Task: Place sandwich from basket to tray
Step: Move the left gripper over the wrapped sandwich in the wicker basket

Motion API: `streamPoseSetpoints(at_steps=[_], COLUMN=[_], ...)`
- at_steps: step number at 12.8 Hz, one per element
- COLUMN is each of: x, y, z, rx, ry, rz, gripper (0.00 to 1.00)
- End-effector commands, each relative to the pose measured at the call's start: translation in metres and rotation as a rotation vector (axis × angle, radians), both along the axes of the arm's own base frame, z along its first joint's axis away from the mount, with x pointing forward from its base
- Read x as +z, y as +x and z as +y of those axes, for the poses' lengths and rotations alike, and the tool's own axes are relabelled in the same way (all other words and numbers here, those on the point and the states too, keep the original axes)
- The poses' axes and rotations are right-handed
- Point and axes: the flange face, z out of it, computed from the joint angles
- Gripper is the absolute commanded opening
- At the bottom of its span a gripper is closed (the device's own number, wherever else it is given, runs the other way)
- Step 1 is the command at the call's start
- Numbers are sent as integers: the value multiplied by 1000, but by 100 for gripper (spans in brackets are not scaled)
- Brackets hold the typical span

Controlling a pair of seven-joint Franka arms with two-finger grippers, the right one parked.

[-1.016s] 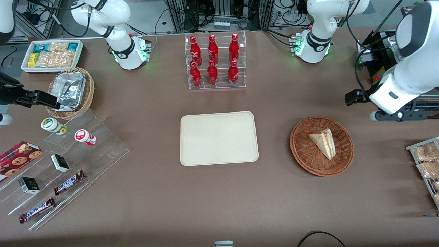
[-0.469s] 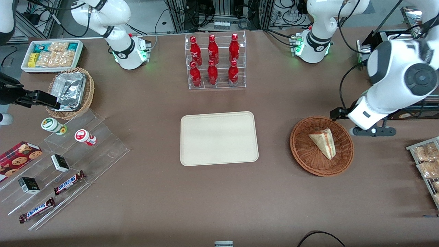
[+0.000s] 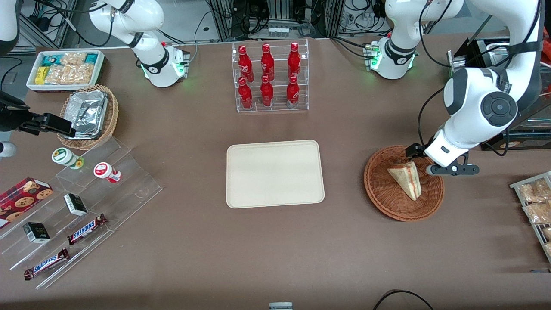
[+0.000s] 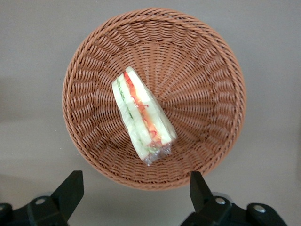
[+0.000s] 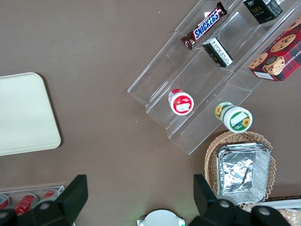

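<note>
The sandwich [image 3: 407, 178], a wrapped pale wedge with red and green layers along its edge, lies in the round reddish-brown wicker basket [image 3: 379, 193]. My left gripper [image 3: 431, 162] hangs over the basket's rim, on the side toward the working arm's end, well above the sandwich. In the left wrist view the sandwich [image 4: 143, 117] lies near the middle of the basket [image 4: 207, 70], and the gripper [image 4: 134, 188] stands open and holds nothing. The cream tray [image 3: 275, 174] sits bare at the table's middle, beside the basket toward the parked arm's end.
A clear rack of red bottles [image 3: 269, 77] stands farther from the camera than the tray. Toward the parked arm's end are acrylic steps with snacks [image 3: 82, 193], a tan foil-lined basket [image 3: 88, 116] and a white bin [image 3: 64, 69]. A snack rack [image 3: 536, 206] sits at the working arm's end.
The left arm has swung in from the working arm's end of the table and its gripper now hangs over the basket's rim. Sandwich, basket and tray have not moved.
</note>
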Motion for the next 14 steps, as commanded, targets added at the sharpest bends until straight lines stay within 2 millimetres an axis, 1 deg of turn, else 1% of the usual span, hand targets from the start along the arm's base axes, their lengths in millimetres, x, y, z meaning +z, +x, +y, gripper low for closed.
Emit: streamPoseSetpoints(at_steps=[1, 3, 4, 6, 10, 11, 12, 14], x=[-19, -22, -31, -40, -61, -63, -69, -74], y=[0, 3, 1, -1, 3, 4, 4, 4], z=[8, 9, 8, 8, 5, 1, 1, 0], rx=[39, 133, 187, 285, 540, 581, 596, 638], ry=[-16, -28, -25, -27, -21, -20, -18, -16], rz=[7, -5, -5, -42, -48, -53, -48, -47], gripper=[100, 100, 100, 100, 100, 100, 100, 100])
